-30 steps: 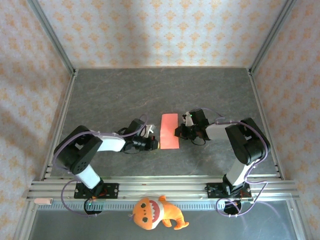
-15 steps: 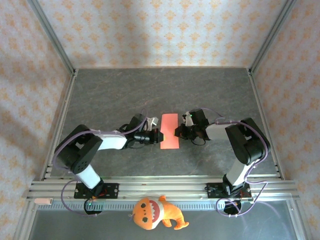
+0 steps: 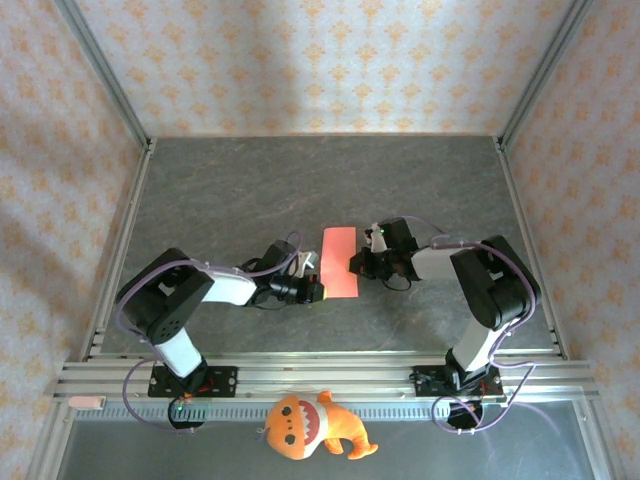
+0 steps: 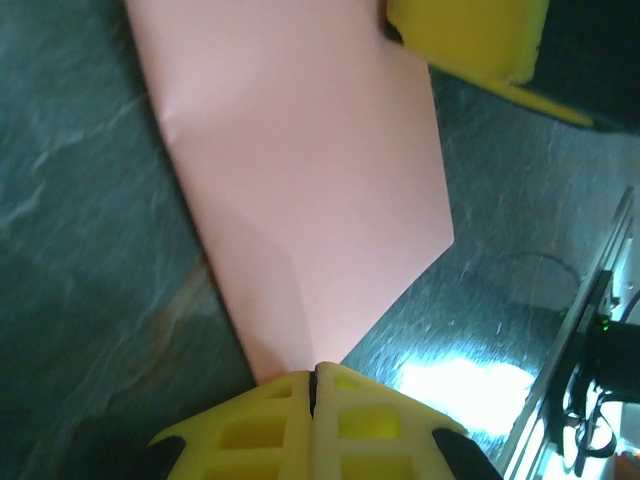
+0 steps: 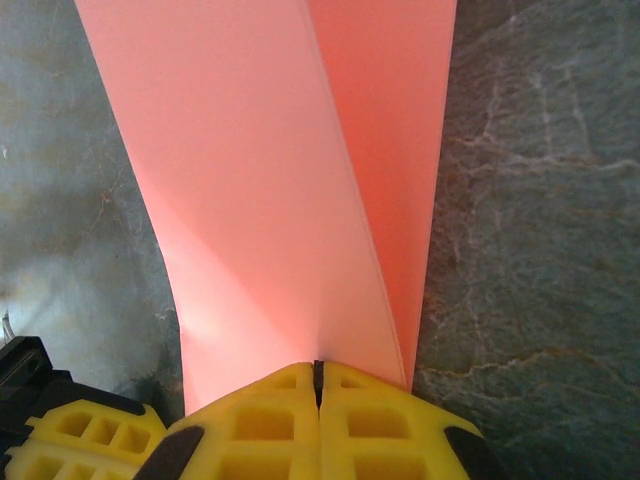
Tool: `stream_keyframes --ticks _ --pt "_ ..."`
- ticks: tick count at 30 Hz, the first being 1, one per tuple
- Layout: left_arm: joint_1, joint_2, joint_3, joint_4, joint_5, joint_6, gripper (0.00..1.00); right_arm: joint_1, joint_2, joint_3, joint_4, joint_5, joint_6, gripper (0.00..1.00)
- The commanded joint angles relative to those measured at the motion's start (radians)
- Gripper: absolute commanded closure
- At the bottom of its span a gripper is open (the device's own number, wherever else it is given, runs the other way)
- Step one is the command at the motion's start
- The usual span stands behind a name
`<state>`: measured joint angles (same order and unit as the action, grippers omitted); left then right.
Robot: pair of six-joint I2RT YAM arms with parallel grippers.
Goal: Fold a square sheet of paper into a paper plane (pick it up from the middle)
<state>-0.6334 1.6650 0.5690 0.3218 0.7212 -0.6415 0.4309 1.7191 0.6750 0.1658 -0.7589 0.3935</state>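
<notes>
Pink, the square sheet of paper (image 3: 339,262) lies folded flat on the table (image 3: 220,190) between two closed claws, the left claw (image 3: 317,291) touching its near corner and the right claw (image 3: 353,265) its right edge; it is probably light, limp and easily creased, so best pinched at an edge.
</notes>
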Motion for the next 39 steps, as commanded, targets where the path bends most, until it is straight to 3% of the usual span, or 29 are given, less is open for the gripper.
stream_keyframes --ticks 1,3,7,12,21,33,39 --pt "-0.007 -0.042 -0.028 -0.155 -0.042 0.062 1.0 -0.01 0.077 -0.071 -0.258 0.181 -0.043 1.0" --pt "-0.01 -0.082 -0.009 -0.179 -0.05 0.076 1.0 -0.01 0.079 -0.061 -0.274 0.178 -0.06 1.0" --pt "0.011 -0.177 0.018 -0.184 -0.195 0.065 1.0 -0.01 0.074 -0.042 -0.317 0.169 -0.104 1.0" --pt "0.105 -0.111 0.093 -0.031 -0.028 0.0 1.0 -0.009 0.057 -0.046 -0.318 0.146 -0.103 1.0" --pt "0.108 0.108 0.279 -0.022 0.127 0.066 1.0 -0.01 0.056 -0.046 -0.325 0.16 -0.102 1.0" --pt "0.127 0.241 0.348 -0.127 0.051 0.134 1.0 -0.009 0.063 -0.046 -0.326 0.164 -0.101 1.0" --pt "0.127 0.314 0.298 -0.142 0.011 0.149 1.0 -0.01 0.07 -0.046 -0.328 0.165 -0.101 1.0"
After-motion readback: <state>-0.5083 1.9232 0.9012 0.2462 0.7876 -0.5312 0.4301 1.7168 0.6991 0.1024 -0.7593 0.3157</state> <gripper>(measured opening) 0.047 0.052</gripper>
